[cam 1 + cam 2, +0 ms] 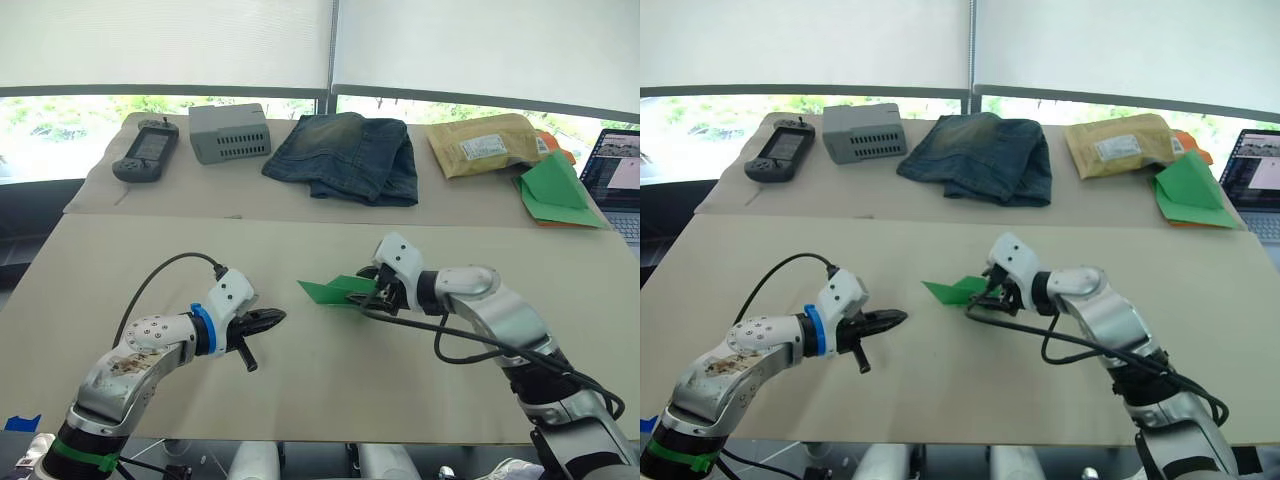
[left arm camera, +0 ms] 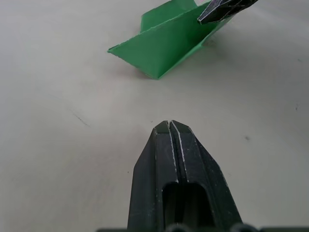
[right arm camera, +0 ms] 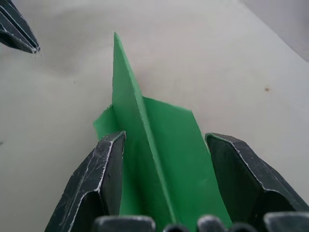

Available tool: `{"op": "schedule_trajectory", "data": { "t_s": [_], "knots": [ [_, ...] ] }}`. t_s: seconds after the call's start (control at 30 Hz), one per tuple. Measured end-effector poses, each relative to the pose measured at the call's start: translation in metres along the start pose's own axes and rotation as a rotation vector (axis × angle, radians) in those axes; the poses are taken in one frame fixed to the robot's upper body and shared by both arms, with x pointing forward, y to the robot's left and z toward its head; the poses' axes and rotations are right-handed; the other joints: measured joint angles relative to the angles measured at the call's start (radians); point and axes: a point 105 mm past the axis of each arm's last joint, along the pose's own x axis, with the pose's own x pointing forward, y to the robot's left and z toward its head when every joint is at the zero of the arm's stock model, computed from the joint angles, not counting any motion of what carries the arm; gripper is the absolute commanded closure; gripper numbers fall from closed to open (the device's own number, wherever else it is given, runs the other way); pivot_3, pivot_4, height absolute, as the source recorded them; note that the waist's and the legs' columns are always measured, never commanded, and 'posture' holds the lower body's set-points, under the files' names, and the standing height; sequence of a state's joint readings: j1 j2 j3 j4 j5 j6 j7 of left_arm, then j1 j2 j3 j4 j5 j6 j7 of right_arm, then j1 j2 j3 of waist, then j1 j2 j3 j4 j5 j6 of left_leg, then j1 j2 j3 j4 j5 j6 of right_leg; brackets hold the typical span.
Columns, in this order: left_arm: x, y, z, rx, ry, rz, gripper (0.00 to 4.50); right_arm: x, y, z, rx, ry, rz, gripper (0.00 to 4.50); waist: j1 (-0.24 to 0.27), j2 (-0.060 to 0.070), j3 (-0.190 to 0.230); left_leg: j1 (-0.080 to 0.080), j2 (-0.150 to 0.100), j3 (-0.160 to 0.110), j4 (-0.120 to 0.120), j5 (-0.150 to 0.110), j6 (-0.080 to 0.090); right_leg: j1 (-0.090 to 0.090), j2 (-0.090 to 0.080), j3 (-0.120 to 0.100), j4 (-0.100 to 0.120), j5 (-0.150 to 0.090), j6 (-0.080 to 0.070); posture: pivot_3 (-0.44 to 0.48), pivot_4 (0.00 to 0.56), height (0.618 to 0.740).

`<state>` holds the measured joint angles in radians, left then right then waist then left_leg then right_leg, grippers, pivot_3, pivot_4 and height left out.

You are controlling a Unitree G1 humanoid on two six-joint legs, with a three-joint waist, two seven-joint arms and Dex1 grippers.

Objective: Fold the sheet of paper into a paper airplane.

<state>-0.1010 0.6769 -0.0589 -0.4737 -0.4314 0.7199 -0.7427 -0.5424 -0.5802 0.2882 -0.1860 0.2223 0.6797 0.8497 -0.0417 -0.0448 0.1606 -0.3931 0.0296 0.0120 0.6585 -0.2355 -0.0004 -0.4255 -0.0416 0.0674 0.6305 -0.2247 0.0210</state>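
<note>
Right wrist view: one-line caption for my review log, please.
Right gripper open, its fingers straddling the folded green paper airplane on the beige table; left gripper tip nearby.

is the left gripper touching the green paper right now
Apart. In the left wrist view, bare table lies plainly between the shut left gripper and the sheet of paper.

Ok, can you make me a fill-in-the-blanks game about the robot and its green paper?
1. The folded paper on the table is the colour ____.
2. The left gripper has its fingers ____.
3. The ____ gripper has its fingers open, one on each side of the paper.
4. On the far table, the jeans lie between the grey box and the ____ envelope.

Missing words: green; shut; right; yellow
</note>
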Motion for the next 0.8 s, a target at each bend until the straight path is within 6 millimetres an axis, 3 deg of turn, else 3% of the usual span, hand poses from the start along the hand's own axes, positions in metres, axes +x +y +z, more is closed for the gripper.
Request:
{"op": "schedule_trajectory", "data": {
  "t_s": [0.2,0.33,0.4,0.57,0.8],
  "knots": [
    [0.002,0.002,0.0,-0.006,-0.004,0.012,4.5,-0.016,-0.012,0.029,-0.115,0.009,0.064,1.55,0.0,0.0,0.0,0.0,0.0,0.0,0.001,0.0,0.0,0.001,0.0,0.0,0.0,0.0,0.0,0.0,0.15,0.74],
    [0.005,0.002,-0.002,0.007,0.0,0.013,4.5,-0.01,-0.029,0.008,-0.203,0.222,0.045,1.55,0.0,0.0,0.0,0.001,0.0,0.0,0.001,0.0,0.0,0.001,0.0,0.0,0.0,0.001,-0.001,0.0,0.15,0.74],
    [0.008,-0.001,-0.004,0.007,0.006,0.004,4.5,-0.002,-0.032,0.005,-0.198,0.243,0.044,1.55,-0.003,0.0,0.0,0.0,0.0,0.0,0.001,0.0,0.0,0.0,0.001,0.0,0.001,0.002,-0.002,0.0,0.15,0.74],
    [0.008,-0.001,-0.008,0.001,0.016,0.013,4.5,0.011,-0.03,0.029,-0.152,0.232,0.046,1.55,-0.002,0.001,0.001,-0.001,0.002,-0.001,0.001,0.0,0.0,-0.002,0.002,0.0,0.002,0.003,-0.004,0.0,0.15,0.74],
    [0.006,-0.001,-0.014,-0.011,0.029,0.041,4.5,0.012,-0.007,0.025,-0.083,0.29,0.176,1.55,0.008,0.001,0.001,-0.003,0.0,-0.001,0.002,0.0,0.0,-0.002,-0.002,-0.001,0.0,0.003,-0.002,0.0,0.15,0.74]
  ]
}}
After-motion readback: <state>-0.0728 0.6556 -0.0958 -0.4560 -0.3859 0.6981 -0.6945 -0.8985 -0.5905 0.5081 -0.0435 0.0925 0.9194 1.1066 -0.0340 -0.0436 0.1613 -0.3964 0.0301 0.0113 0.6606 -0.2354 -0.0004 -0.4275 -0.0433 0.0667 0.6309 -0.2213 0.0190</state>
